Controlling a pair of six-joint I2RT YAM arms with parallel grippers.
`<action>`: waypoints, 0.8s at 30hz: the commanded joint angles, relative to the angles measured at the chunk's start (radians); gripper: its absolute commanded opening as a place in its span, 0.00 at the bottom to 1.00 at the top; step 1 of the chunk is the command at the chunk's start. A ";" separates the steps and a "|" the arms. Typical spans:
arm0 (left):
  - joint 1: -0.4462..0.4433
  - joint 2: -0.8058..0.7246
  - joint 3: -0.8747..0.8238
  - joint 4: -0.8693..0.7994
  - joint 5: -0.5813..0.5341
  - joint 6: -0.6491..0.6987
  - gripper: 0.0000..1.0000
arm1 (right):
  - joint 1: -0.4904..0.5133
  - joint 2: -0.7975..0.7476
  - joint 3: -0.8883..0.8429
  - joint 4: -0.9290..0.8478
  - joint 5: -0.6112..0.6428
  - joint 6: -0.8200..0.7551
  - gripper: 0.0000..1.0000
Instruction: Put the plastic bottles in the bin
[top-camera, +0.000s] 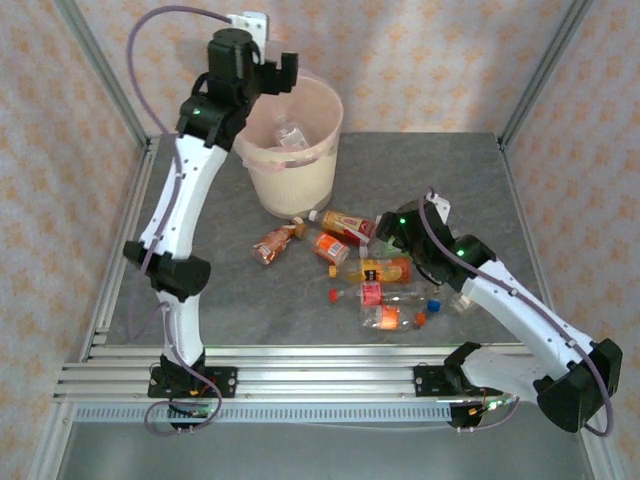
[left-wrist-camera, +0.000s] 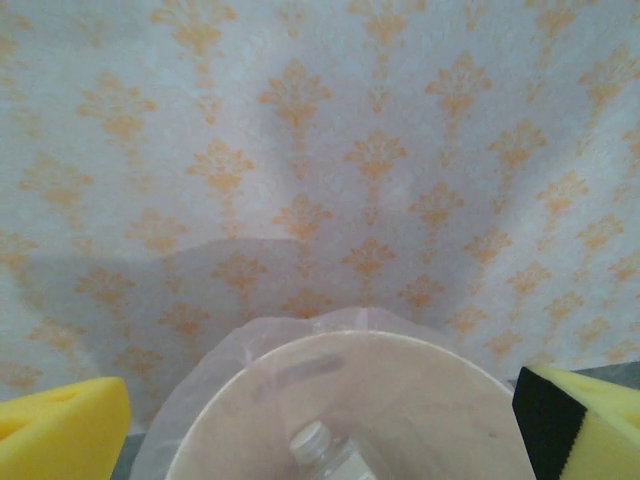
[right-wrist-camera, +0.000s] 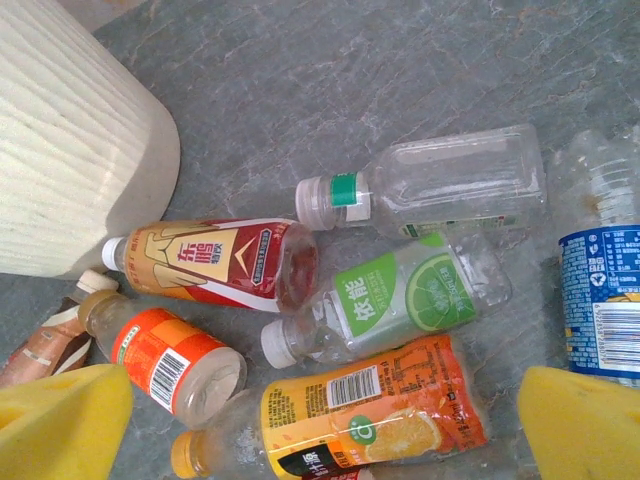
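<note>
Lying below right claw (right-wrist-camera: 320, 425): plastic bottles (right-wrist-camera: 400, 300).

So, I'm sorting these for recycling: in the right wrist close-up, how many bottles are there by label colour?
Orange label bottles: 2
Green label bottle: 1
Clear bottle with green neck band: 1
Red and gold label bottle: 1
Blue label bottle, cut off at the edge: 1
Brown label bottle: 1
Total: 7

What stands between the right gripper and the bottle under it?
Nothing visible. The open right gripper hangs over the orange-label juice bottle, which lies bare below the yellow pads, with no other bottle on top.
</note>
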 joint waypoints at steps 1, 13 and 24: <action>-0.005 -0.134 -0.165 0.028 -0.016 -0.045 1.00 | 0.002 -0.028 -0.002 -0.033 0.052 0.015 0.99; -0.004 -0.800 -1.186 0.368 0.008 -0.077 1.00 | 0.002 -0.046 -0.015 -0.038 0.088 0.013 0.99; -0.005 -1.044 -1.704 0.378 -0.010 -0.194 1.00 | 0.002 -0.046 -0.027 -0.039 0.124 0.022 0.99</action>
